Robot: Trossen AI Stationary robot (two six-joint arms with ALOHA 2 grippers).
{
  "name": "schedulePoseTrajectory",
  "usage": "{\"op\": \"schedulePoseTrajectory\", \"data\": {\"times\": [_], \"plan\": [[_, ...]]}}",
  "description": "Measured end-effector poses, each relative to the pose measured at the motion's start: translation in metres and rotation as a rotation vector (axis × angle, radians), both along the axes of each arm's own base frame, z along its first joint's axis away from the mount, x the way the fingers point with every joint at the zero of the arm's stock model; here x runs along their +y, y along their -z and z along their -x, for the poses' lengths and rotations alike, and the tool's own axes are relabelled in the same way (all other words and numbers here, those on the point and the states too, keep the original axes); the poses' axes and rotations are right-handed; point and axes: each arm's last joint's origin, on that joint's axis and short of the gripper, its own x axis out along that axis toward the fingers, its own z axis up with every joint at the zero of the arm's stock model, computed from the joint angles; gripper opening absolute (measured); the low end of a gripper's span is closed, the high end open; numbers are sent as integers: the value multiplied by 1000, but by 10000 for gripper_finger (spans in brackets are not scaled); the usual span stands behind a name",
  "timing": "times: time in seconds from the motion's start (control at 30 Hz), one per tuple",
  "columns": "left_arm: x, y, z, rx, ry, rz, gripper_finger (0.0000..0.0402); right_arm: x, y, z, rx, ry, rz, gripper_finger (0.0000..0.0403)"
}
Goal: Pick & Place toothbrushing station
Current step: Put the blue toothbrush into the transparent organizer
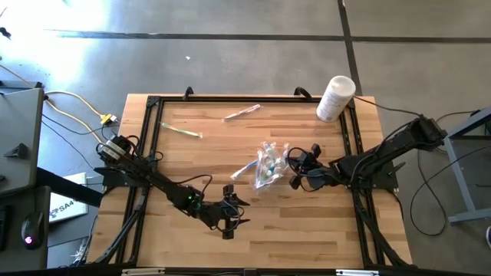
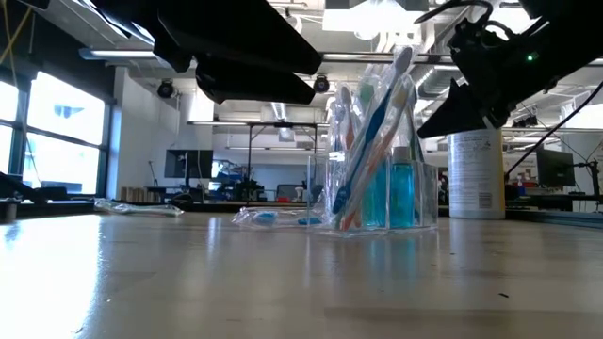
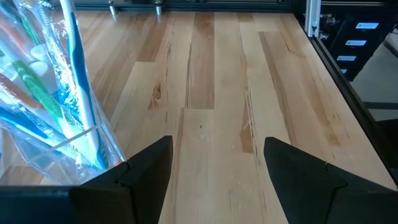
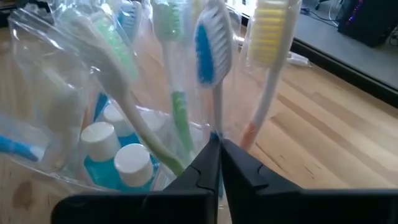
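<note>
Right gripper (image 4: 217,146) is pinched tight beside the clear holder (image 4: 93,93) of toothbrushes (image 4: 208,50) mid-table, maybe gripping its rim. It should let go slowly, so nothing tips.

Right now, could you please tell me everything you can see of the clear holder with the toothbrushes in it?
The clear holder looks like thin transparent plastic and stands upright near the middle of the wooden table. It holds several toothbrushes standing heads up, in white, green and blue, some wrapped, plus small teal bottles with white caps. The right gripper is shut at its rim. A wrapped brush lies beside it.
</note>
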Motion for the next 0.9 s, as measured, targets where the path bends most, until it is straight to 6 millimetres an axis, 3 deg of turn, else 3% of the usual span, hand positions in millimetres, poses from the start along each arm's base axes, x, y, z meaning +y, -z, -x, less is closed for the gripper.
{"op": "schedulePoseTrajectory", "data": {"times": [0.17,0.5,0.73,0.9], "plan": [[0,0,0,0,0,0,248,0,-6,2,-18,-25,0,41],[0,0,0,0,-3,4,248,-2,-38,18,-124,-177,-100,159],[7,-4,6,32,-117,34,248,-2,-60,34,-220,-378,-239,178],[30,-3,17,139,-322,-63,248,6,-65,38,-223,-587,-344,178]]}}
